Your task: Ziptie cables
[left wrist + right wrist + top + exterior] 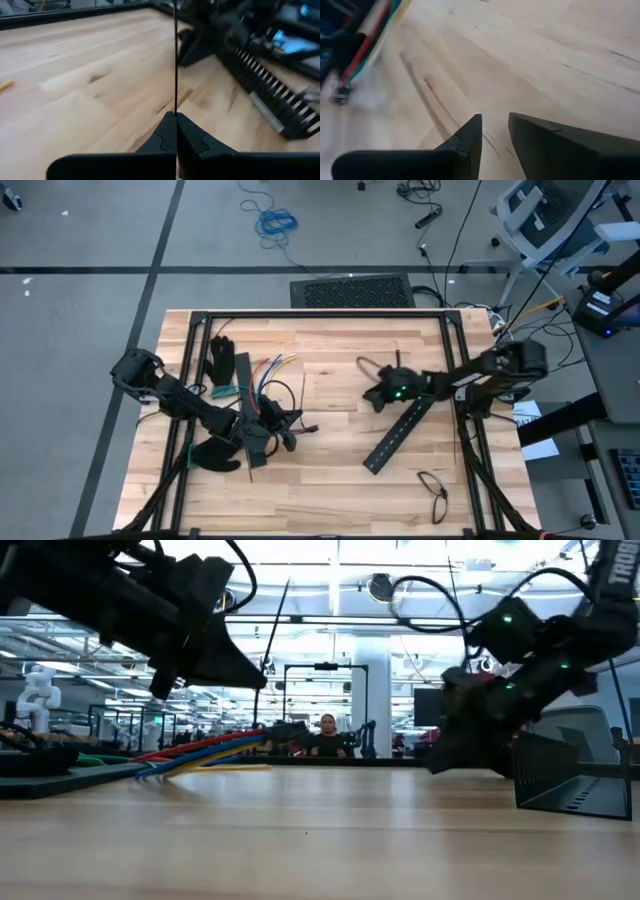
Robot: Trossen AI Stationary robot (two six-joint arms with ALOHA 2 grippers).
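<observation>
The cables (268,370), a loose bundle of red, blue, white and yellow-green wires, lie on the wooden table left of centre, also seen low (200,750) and in the right wrist view (367,37). My left gripper (292,427) is just near of them, shut on a thin dark ziptie (175,65). My right gripper (368,395) hovers right of centre, fingers (495,122) slightly apart with only bare table between them. My left gripper pinches the ziptie between its two fingertips, at the strip's lower part (175,111). The strip runs up from the fingertips, crosswise to the fingers. It sticks up slanting (280,615), clear of the table.
A long black slotted bar (400,435) lies slanted near my right gripper. Black gloves (215,455) lie at the far left (222,360) and under the left arm. Glasses (435,488) sit at the near right. Black frame rails (320,313) border the table.
</observation>
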